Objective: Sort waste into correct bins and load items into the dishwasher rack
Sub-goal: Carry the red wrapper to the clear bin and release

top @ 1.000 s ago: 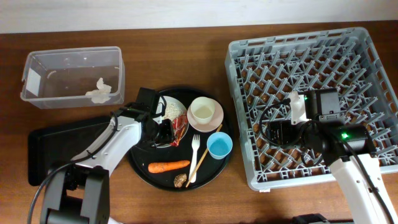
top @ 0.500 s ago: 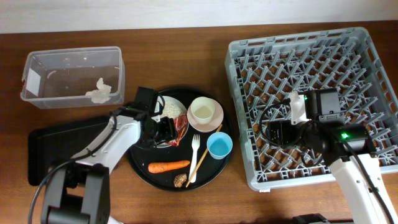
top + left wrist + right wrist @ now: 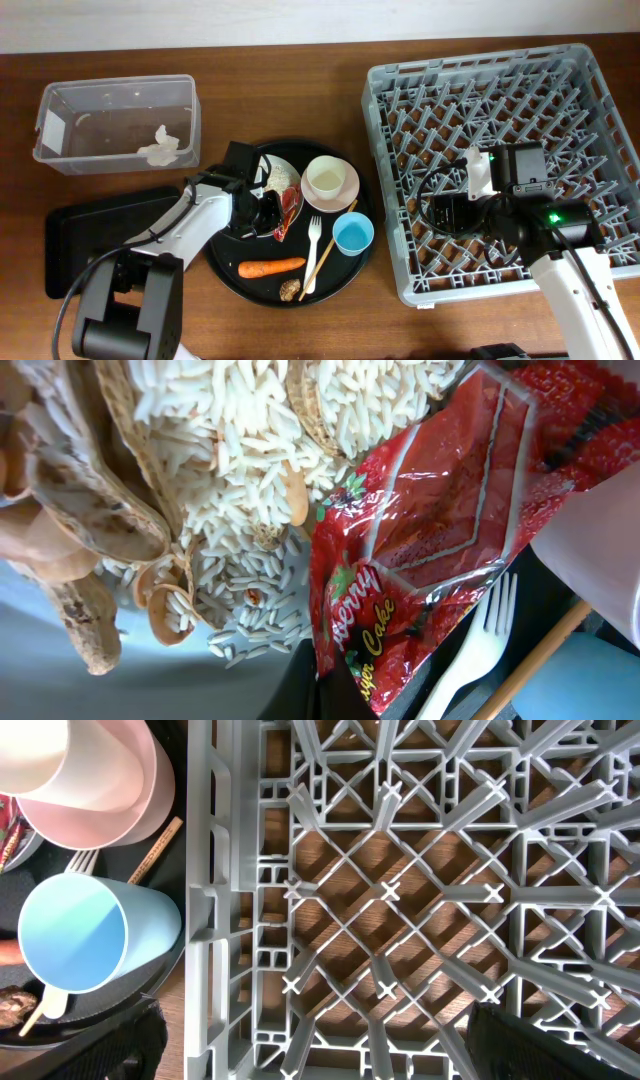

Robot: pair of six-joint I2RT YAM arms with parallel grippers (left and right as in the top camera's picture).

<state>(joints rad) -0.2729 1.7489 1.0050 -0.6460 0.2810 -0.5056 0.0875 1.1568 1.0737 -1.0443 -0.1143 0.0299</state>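
Note:
My left gripper (image 3: 268,214) is shut on the lower edge of the red wrapper (image 3: 290,207) (image 3: 430,540), which lies on the grey-white plate (image 3: 272,168) beside rice scraps (image 3: 230,470). In the left wrist view its fingers (image 3: 318,685) meet at that edge. On the round tray lie the pink bowl (image 3: 347,183) holding the white cup (image 3: 325,178), the blue cup (image 3: 352,235), the fork (image 3: 314,242), a chopstick, the carrot (image 3: 271,267) and a brown lump (image 3: 290,289). My right gripper (image 3: 432,213) (image 3: 320,1035) hangs open and empty over the rack's (image 3: 500,90) left side.
The clear tub (image 3: 60,110) at the back left holds a crumpled tissue (image 3: 160,148). A flat black tray (image 3: 90,235) lies in front of it, under my left arm. The round black tray (image 3: 225,265) sits between that tray and the rack.
My left gripper's jaws have closed on the red wrapper's edge. The right arm has not moved.

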